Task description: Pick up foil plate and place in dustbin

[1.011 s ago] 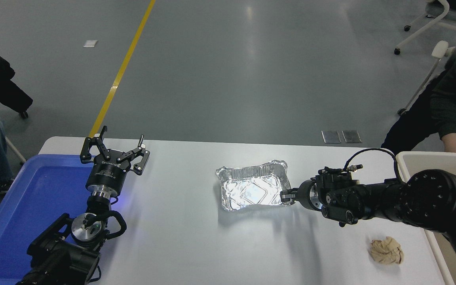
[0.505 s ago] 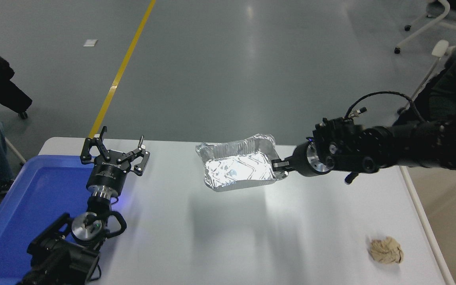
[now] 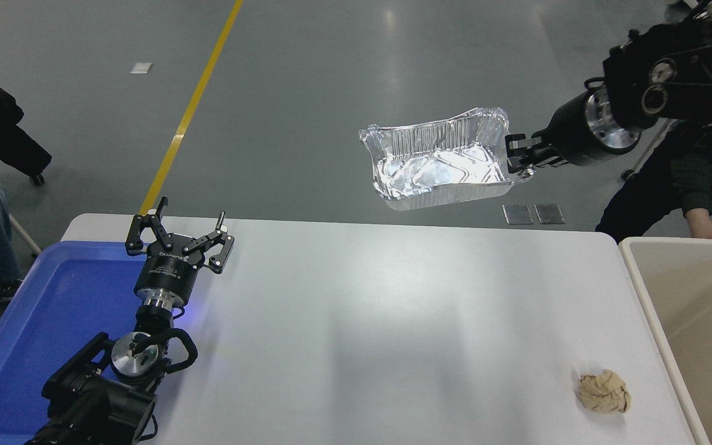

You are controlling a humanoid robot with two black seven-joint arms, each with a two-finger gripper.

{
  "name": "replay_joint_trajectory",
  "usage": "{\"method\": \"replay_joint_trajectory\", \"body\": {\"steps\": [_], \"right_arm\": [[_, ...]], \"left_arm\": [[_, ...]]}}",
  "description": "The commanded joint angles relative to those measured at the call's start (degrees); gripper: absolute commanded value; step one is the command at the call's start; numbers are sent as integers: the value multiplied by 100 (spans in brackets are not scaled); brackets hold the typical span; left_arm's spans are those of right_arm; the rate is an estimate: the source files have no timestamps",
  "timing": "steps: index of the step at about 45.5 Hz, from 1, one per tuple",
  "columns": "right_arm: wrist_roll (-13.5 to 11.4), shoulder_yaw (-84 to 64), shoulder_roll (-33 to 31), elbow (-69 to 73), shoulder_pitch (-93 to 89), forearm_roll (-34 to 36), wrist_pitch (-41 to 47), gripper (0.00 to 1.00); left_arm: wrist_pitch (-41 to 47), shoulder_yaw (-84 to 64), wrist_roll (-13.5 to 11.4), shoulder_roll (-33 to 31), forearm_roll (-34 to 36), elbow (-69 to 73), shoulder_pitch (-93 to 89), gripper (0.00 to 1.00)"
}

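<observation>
A grey floor with a yellow line lies behind the white table (image 3: 393, 321); the right gripper (image 3: 515, 156) pinches the right rim of the foil plate (image 3: 439, 162) and holds it high in the air past the table's far edge; the dustbin (image 3: 690, 321) sits at the right; the left gripper (image 3: 178, 238) rests spread apart beside a blue tray (image 3: 41, 327); a paper ball (image 3: 603, 390) lies near the front.

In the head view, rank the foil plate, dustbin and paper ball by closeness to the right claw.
1. Foil plate: held by its right rim in the right claw, in the air.
2. Dustbin: lower right, at the table's right end.
3. Paper ball: near right corner of the table.
</observation>
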Motion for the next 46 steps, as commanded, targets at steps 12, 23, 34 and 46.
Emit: {"method": "replay_joint_trajectory", "body": {"steps": [12,23,34,46], "right_arm": [[-200,-63,-2092,-965,-73,37,-597,0],[-113,192,-3306,-2187,-1233,572,-1195,0],[-104,236,-3526,-3005,-2657,2329,-1626,0],[46,1456,-3026,-3637,-5371,3974,-2179,0]], "left_arm": [[-3,0,-9,0,6,8,0,99],[-3,0,-1,0,-3,8,0,99],[5,0,-1,0,-3,-1,0,99],[-3,0,-1,0,-3,0,0,99]]}}
